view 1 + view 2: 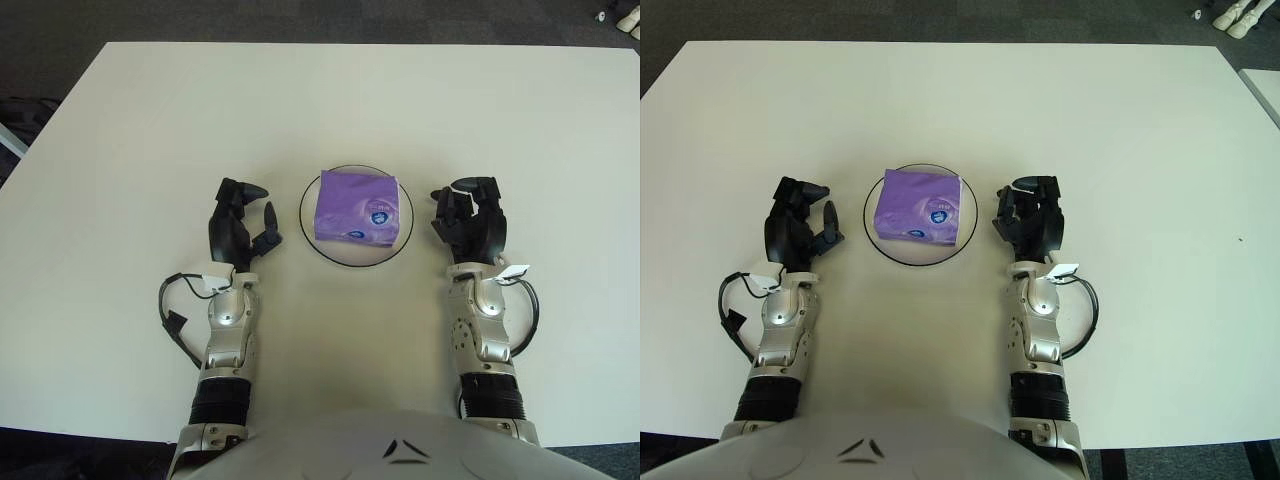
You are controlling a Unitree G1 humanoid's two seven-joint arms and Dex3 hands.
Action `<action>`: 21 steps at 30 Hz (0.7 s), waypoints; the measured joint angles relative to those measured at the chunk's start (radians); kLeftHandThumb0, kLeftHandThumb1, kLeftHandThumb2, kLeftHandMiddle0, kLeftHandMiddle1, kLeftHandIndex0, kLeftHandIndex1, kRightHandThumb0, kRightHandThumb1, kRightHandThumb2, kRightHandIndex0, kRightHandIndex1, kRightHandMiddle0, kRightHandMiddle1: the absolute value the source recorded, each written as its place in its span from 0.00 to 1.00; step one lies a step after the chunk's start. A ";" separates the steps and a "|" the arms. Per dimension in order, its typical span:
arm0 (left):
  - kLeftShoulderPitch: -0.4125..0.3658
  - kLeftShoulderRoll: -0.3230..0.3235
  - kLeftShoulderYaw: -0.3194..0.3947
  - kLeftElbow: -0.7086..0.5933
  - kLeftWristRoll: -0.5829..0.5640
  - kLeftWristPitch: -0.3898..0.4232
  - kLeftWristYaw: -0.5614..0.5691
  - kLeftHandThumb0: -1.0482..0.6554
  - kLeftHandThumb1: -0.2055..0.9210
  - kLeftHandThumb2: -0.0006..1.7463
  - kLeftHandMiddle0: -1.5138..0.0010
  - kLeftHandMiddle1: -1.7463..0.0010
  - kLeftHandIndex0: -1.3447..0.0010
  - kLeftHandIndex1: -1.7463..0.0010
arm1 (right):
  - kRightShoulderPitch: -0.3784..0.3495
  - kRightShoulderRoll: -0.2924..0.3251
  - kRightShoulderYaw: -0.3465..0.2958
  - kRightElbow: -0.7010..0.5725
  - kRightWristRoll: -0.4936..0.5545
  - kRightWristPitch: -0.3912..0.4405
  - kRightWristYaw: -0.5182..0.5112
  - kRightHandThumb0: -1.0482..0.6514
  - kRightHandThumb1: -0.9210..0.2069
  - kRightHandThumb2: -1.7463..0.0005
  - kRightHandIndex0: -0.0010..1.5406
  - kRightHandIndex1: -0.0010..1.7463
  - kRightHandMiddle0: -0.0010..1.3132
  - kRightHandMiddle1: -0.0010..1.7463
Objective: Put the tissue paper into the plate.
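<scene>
Left eye view, nearest the camera: both forearms extend forward over the white bench (120, 130). Left robot hand (240, 225) shows just left of the plate (404, 235), fingers loosely curled and holding nothing. Right robot hand (468, 220) shows just right of the plate, fingers curled inward and holding nothing. Between the two hands, the purple tissue paper pack (356, 206) lies flat inside the black-rimmed plate. Neither hand touches the pack or the plate.
</scene>
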 measured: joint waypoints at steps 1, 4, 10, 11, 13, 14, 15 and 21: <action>0.000 0.000 -0.002 0.000 0.000 0.000 -0.002 0.38 0.70 0.57 0.59 0.20 0.70 0.00 | -0.002 0.000 0.002 0.018 -0.015 -0.026 -0.002 0.38 0.29 0.44 0.41 0.94 0.31 1.00; 0.001 0.004 -0.006 -0.001 0.000 0.000 -0.007 0.38 0.70 0.56 0.59 0.21 0.70 0.00 | -0.006 0.000 0.007 0.049 -0.048 -0.082 -0.009 0.38 0.31 0.42 0.42 0.93 0.32 1.00; -0.001 0.018 -0.017 0.006 -0.005 0.001 -0.041 0.38 0.71 0.55 0.58 0.20 0.71 0.00 | -0.012 0.000 0.013 0.072 -0.087 -0.124 -0.022 0.37 0.34 0.40 0.45 0.93 0.34 1.00; -0.001 0.020 -0.017 0.007 -0.006 0.001 -0.047 0.38 0.71 0.55 0.58 0.20 0.71 0.00 | -0.012 0.000 0.014 0.073 -0.091 -0.130 -0.024 0.37 0.34 0.40 0.45 0.93 0.34 1.00; -0.001 0.022 -0.019 0.009 -0.008 0.001 -0.055 0.38 0.72 0.55 0.58 0.19 0.71 0.00 | -0.012 0.000 0.017 0.076 -0.100 -0.140 -0.029 0.37 0.35 0.40 0.45 0.93 0.34 1.00; -0.001 0.022 -0.020 0.009 -0.008 0.001 -0.058 0.38 0.72 0.55 0.58 0.19 0.71 0.00 | -0.012 0.000 0.017 0.076 -0.102 -0.143 -0.031 0.37 0.35 0.40 0.45 0.93 0.34 1.00; -0.001 0.024 -0.020 0.010 -0.008 0.001 -0.061 0.38 0.72 0.55 0.58 0.19 0.71 0.00 | -0.012 0.000 0.018 0.077 -0.104 -0.146 -0.035 0.37 0.35 0.39 0.45 0.93 0.34 1.00; -0.002 0.033 -0.024 0.012 -0.013 -0.005 -0.092 0.38 0.72 0.55 0.57 0.17 0.71 0.00 | -0.012 0.000 0.020 0.080 -0.121 -0.158 -0.045 0.37 0.35 0.40 0.46 0.93 0.34 1.00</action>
